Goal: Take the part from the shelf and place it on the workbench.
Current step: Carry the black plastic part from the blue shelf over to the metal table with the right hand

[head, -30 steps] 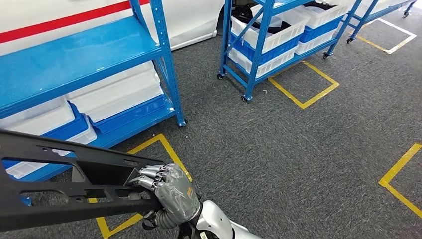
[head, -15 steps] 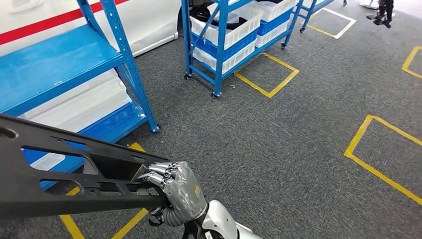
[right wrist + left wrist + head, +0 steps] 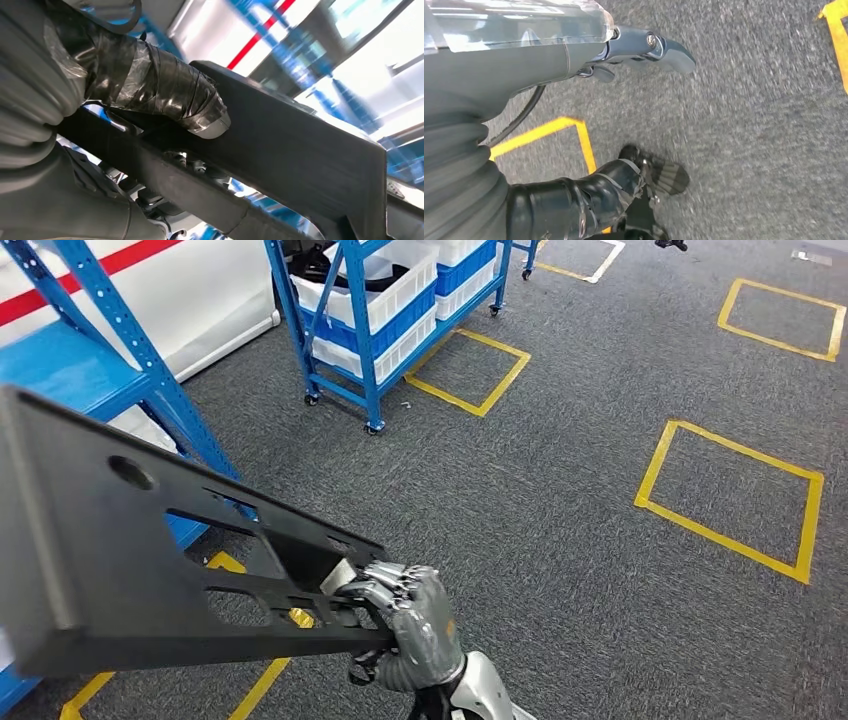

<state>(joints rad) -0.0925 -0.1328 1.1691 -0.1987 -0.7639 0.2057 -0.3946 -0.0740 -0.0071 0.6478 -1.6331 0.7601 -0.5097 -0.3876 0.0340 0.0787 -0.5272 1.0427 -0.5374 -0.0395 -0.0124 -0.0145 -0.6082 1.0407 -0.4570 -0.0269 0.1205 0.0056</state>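
Observation:
The part is a long flat black panel with cut-outs and a round hole. It stretches from the lower middle of the head view out past the left edge, tilted with its broad face up. My right hand grips its near end, fingers curled over the rim. In the right wrist view the taped thumb presses on the black part. My left hand hangs over grey carpet, its fingers and thumb apart with nothing between them.
A blue shelf stands at the left behind the part. A blue wheeled rack holds white and blue bins at the top. Yellow taped squares mark the grey carpet to the right and ahead.
The camera has swung, so shelf and rack slid left. The part stays in my right hand and now tilts up, showing more of its broad face.

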